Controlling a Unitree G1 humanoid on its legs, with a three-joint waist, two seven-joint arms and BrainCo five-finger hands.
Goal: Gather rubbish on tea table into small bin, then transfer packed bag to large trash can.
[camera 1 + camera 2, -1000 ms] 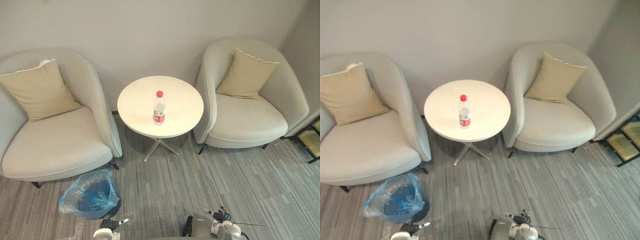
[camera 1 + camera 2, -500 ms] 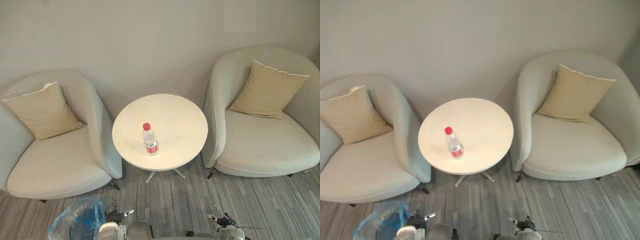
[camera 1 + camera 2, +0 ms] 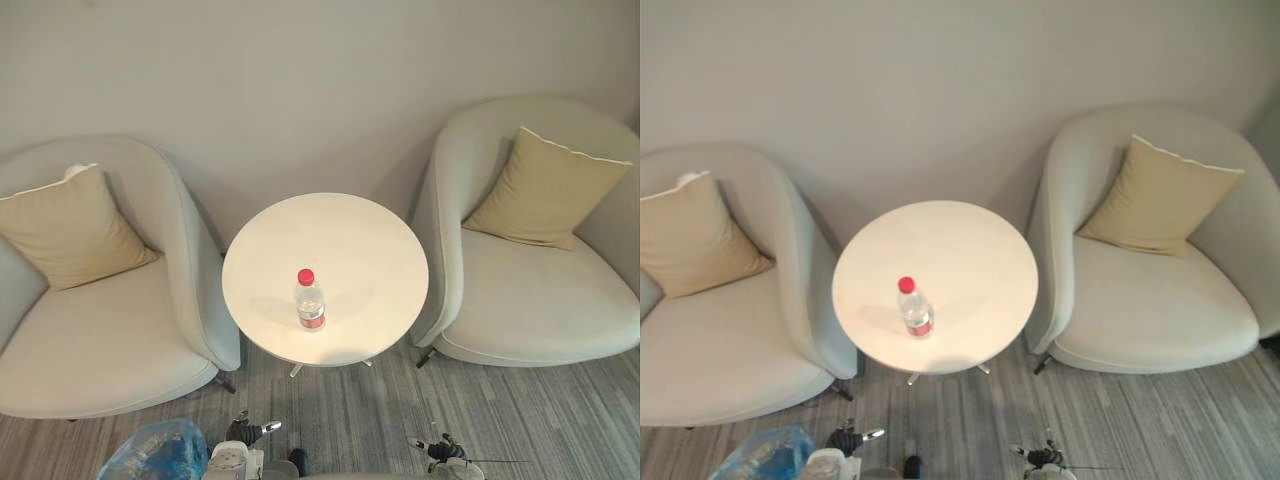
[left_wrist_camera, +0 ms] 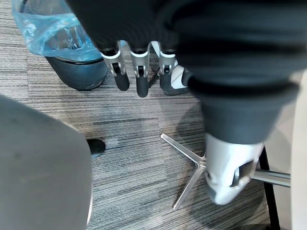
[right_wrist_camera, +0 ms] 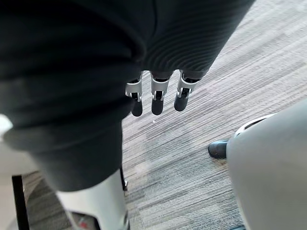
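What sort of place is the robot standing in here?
Most likely a lounge or waiting corner, perhaps in an office: two pale grey tub armchairs with tan cushions flank a small round white table against a plain wall, on grey striped carpet, with a blue-bagged small bin nearby.

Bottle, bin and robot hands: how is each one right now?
Clear plastic bottle with red cap: upright, capped, on the round white table.
Small dark bin with blue plastic liner: upright, open at the top.
Left robot hand: open, empty.
Right robot hand: open, empty.
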